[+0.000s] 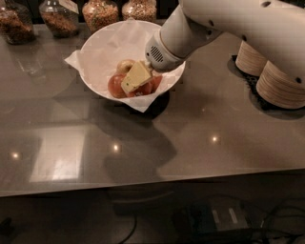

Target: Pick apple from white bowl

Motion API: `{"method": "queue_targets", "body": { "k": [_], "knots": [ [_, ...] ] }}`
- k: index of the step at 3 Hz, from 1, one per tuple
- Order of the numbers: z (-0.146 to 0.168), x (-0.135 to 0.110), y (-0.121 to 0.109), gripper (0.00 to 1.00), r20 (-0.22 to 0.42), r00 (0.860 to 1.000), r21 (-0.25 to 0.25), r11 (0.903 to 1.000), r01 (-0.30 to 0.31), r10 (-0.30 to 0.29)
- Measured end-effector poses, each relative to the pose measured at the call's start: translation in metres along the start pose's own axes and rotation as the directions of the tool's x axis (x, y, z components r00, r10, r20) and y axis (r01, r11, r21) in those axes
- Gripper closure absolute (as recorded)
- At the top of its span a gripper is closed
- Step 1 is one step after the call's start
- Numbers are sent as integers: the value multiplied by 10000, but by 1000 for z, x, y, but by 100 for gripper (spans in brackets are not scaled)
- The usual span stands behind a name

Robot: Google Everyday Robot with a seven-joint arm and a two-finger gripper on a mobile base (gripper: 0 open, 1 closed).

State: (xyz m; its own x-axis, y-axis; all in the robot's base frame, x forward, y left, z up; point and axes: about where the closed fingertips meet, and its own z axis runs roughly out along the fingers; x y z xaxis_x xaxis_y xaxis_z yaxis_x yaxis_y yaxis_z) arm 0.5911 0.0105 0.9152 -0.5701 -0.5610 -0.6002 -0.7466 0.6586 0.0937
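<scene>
The large round white bowl stands on the grey glossy counter. It is lined with crumpled white paper whose corners poke out over its rim. Inside the bowl, on the near side of its hollow, lies the round red-orange apple. Its skin is warm in tone and lighter than that of the two darker red apples lying beside it in the bowl. We cannot make out any streaks or sticker on it from here. A paler yellow-green apple sits just behind it, also in the bowl.

The cream-coloured tool reaches down into the bowl from the bowl's right. It hangs at a slant on the thick white robot arm, and its tip is right at the red-orange apple's right flank. The tool is partly spread, but we cannot tell whether it has a grip on the fruit.

To the right of the bowl stand stacks of tan paper bowls. Behind the bowl we see a row of glass jars filled with grains.
</scene>
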Motion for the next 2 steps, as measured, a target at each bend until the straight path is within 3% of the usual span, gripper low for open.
{"method": "queue_targets", "body": {
  "k": [2],
  "knots": [
    [10, 4, -3, 38, -250, 9977, 612, 9962, -614, 631]
  ]
}}
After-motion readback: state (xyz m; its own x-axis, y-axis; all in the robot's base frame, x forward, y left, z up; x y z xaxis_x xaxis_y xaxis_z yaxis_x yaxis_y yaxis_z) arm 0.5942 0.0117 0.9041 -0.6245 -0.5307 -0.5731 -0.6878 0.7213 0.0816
